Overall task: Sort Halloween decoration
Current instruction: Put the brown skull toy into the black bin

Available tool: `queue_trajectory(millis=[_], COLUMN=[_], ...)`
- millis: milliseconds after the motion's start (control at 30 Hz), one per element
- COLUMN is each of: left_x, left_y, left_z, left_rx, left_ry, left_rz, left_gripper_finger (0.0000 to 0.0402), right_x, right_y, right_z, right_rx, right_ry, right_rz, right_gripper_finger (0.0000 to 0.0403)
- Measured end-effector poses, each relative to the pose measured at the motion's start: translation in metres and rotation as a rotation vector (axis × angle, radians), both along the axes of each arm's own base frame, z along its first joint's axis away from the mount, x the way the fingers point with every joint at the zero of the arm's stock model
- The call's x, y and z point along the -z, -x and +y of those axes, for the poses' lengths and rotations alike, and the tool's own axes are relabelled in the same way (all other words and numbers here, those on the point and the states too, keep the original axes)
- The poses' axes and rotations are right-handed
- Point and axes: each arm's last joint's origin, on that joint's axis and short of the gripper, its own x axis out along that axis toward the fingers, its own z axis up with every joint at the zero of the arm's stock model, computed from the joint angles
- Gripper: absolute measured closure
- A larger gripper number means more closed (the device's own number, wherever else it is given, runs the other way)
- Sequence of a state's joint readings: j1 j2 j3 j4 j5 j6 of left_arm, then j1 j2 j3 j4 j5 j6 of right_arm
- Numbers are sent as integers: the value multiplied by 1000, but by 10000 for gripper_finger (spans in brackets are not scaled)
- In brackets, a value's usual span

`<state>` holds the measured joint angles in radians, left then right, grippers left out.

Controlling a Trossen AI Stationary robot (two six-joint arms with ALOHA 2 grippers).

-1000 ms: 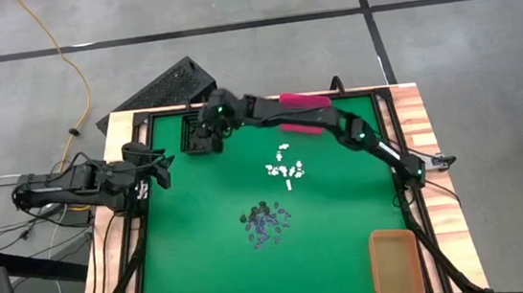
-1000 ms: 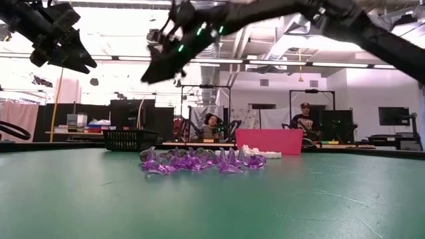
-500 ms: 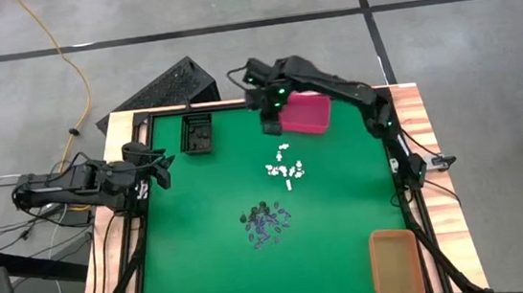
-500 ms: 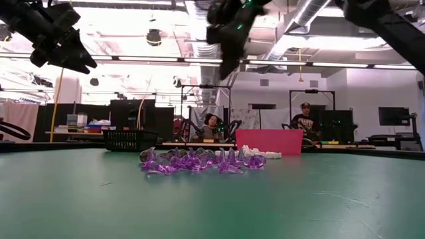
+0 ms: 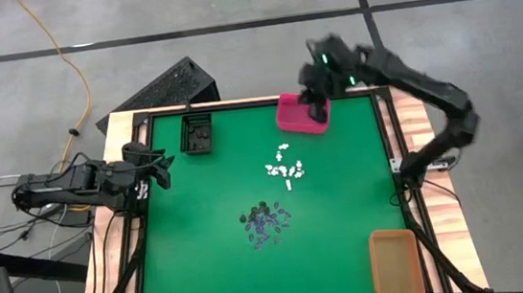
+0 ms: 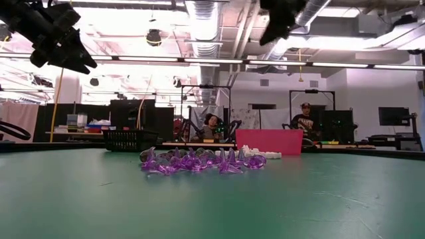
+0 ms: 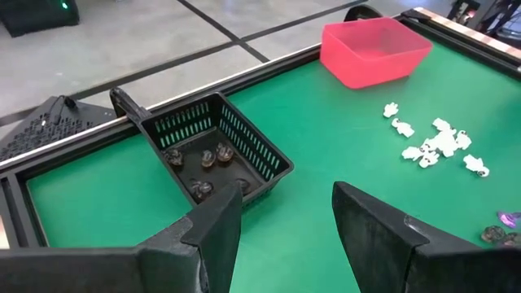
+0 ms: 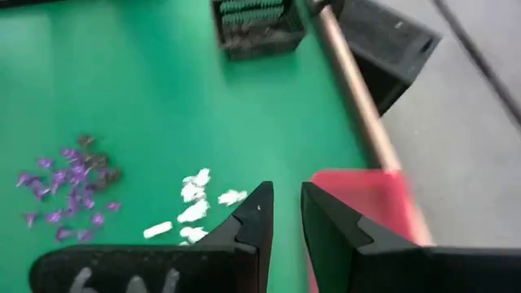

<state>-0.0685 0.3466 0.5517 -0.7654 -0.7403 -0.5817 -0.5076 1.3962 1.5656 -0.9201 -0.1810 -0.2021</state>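
Note:
The Halloween decoration lies on the green mat in two heaps: white trinkets (image 5: 286, 168) near the middle, and purple and dark ones (image 5: 266, 223) nearer the front. Several dark trinkets sit in the black basket (image 7: 252, 142) at the far left. My right gripper (image 5: 318, 112) hangs high over the pink bin (image 5: 295, 116) at the far edge. Its fingers (image 8: 286, 199) stand a narrow gap apart with nothing between them. My left gripper (image 7: 285, 212) waits open above the table's left edge (image 5: 161, 169), pointing toward the basket.
An orange bin (image 5: 396, 263) stands at the near right corner. A black ridged block (image 5: 164, 87) lies on the floor behind the far left corner. A dark frame rail (image 5: 257, 101) runs around the mat. People sit in the room beyond the table (image 6: 305, 119).
My right gripper has swung from above the black basket along the far edge toward the table's right, rising as it went, and now hangs over the pink bin. The trinket heaps and bins have stayed where they were.

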Motion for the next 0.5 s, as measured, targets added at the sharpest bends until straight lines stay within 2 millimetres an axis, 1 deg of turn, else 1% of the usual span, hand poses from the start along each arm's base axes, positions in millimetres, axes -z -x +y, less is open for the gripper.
queue_trajectory(millis=[100,200,333,400,500], left_x=[0,0,0,0,0], left_y=[0,0,0,0,0], left_z=[0,0,0,0,0], left_rx=[-2,-2,-3,-4,-5], left_ry=[3,3,5,5,5], left_rz=[-3,-3,-5,-4,-5], left_gripper_finger=[219,219,219,219,219], right_x=[34,63,109,126,148], right_y=[6,4,-8,-17,-33], right_z=[23,43,63,71,83], right_rx=[14,1,-41,-62,-113], right_ry=[20,58,46,16,-16], right_rz=[-154,-283,-315,-329,-305], right_gripper_finger=[308,308,308,308,302])
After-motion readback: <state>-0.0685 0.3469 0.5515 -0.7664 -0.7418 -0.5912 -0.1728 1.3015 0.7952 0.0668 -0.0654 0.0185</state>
